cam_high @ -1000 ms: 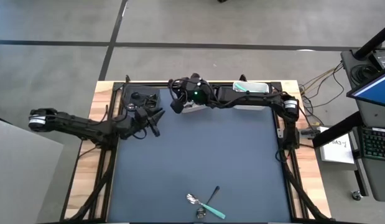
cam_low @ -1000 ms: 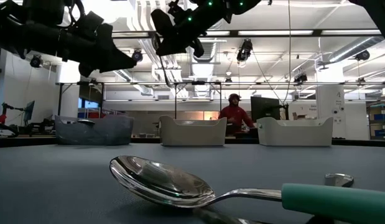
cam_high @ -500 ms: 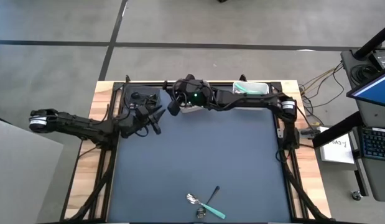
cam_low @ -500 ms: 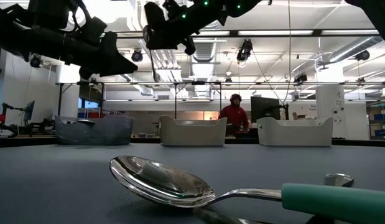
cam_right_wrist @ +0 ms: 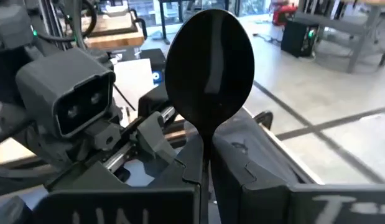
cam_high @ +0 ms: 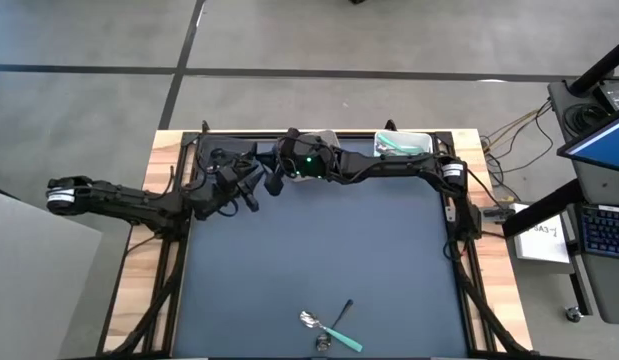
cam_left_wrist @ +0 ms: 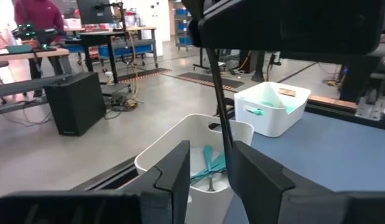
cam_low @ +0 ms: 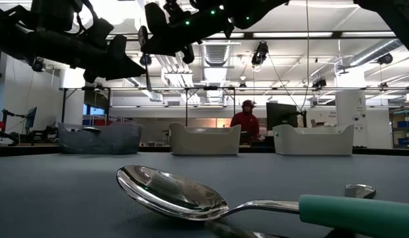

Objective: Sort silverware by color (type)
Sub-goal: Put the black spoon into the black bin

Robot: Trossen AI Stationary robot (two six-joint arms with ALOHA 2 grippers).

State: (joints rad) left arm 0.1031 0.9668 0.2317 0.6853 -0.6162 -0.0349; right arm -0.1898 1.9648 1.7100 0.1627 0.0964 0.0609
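My right gripper is shut on a black spoon and reaches across the far side of the table toward my left gripper. In the low view the spoon hangs below the right gripper. My left gripper is open, and the spoon shows edge-on just ahead of its fingers; I cannot tell whether it touches them. A teal-handled spoon and a dark-handled utensil lie crossed by the near edge. My right gripper pinches the black spoon between its two fingers at the neck, just behind the bowl. The bowl sticks out beyond the fingertips. The fingers point nearly level and the spoon is lifted clear, hanging below them over the table's far left part.
Along the far edge stand a dark grey bin, a white bin holding teal-handled utensils, and a second white bin with teal utensils. The blue mat lies between them and the near pair. A person in red stands in the room behind.
My right gripper has carried the black spoon from over the middle white bin toward the table's left, closing on my left gripper. Its fingers have stayed shut on the spoon. The utensils by the near edge have not moved.
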